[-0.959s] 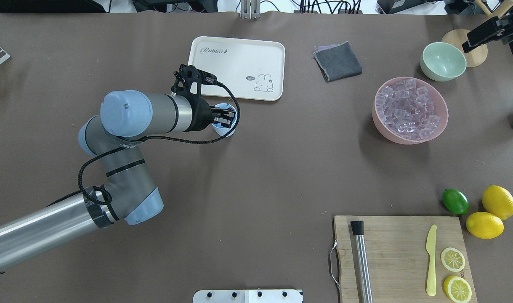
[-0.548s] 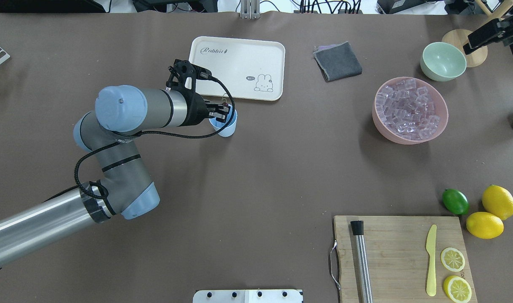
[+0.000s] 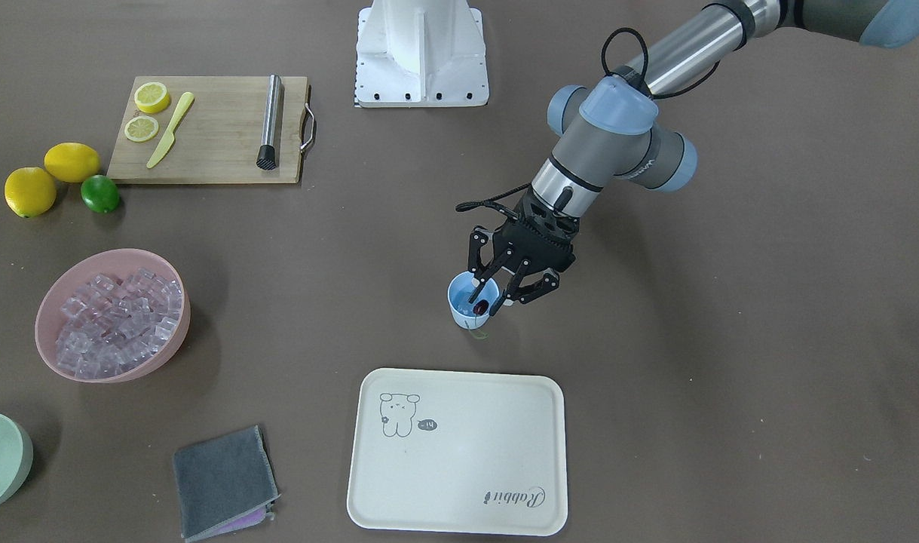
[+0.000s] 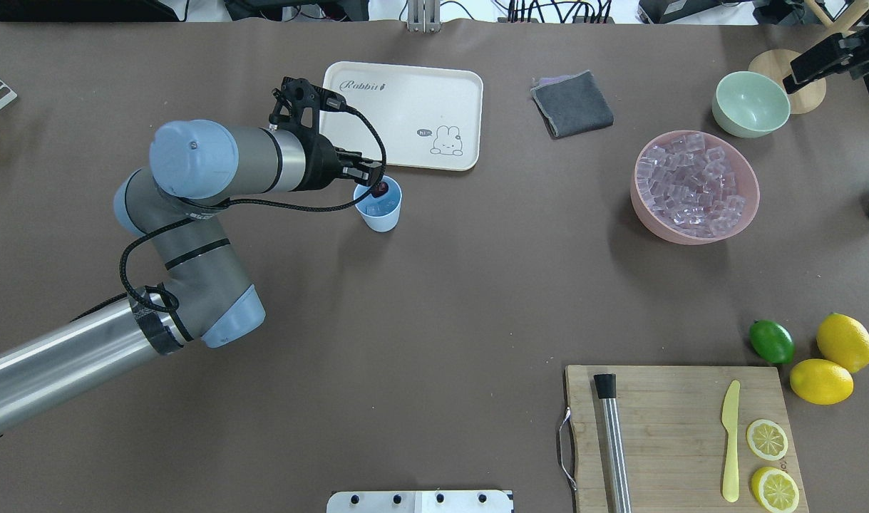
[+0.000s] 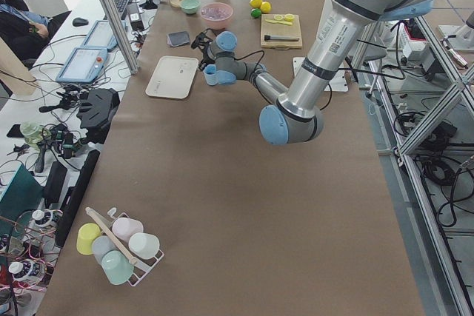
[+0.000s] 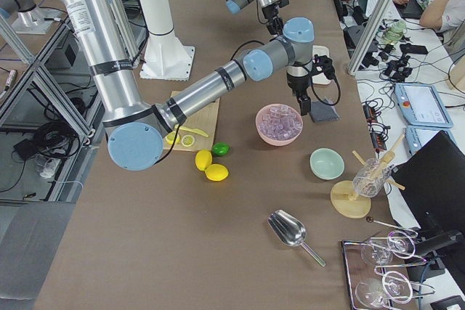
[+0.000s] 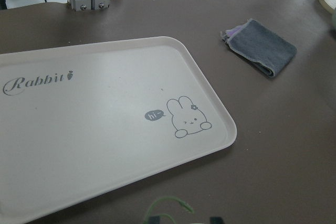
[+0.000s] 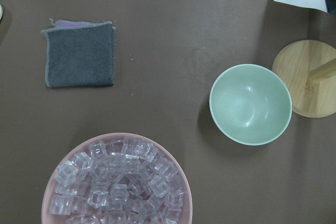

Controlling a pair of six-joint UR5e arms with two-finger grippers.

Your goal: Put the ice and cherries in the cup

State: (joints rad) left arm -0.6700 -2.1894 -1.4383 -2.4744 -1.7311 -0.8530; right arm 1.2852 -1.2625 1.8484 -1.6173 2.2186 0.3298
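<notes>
**L hand** (image 3: 486, 303): hangs over the small light blue plastic tumbler cup (image 3: 459, 309), jaws spread apart, nothing pinched.

**Cherry:** the tiny dark red round cherry (image 3: 480, 307) sits inside the cup, against the rim on the tray side. Its thin pale green stem (image 3: 476, 332) droops out over the rim.

**Overhead view:**
- L arm reaches in from the cup's 9–10 o'clock, w/ hand tips over the rim at approx 11 o'clock.
- Cup stands upright on the brown desk (image 4: 434, 320), near the front edge of the cream rectangular plastic tray w/ rabbit drawing (image 4: 398, 107). It is at the tray's 6 o'clock, not touching.

**L wrist cam:** stem loop at bottom edge, tray beyond it.

**Ice:** small clear glossy cubes (image 4: 694, 184) heaped in the wide pink bowl (image 4: 691, 239), at the cup's 3 o'clock, well apart. Any ice in the cup: cannot tell.

**R hand** (image 6: 304, 107): held above the desk near the pink bowl. R wrist cam looks down on the pink bowl, the pale green bowl (image 8: 251, 103) and a folded grey cloth (image 8: 80, 53). Jaws spread or pressed together: cannot tell.
</notes>
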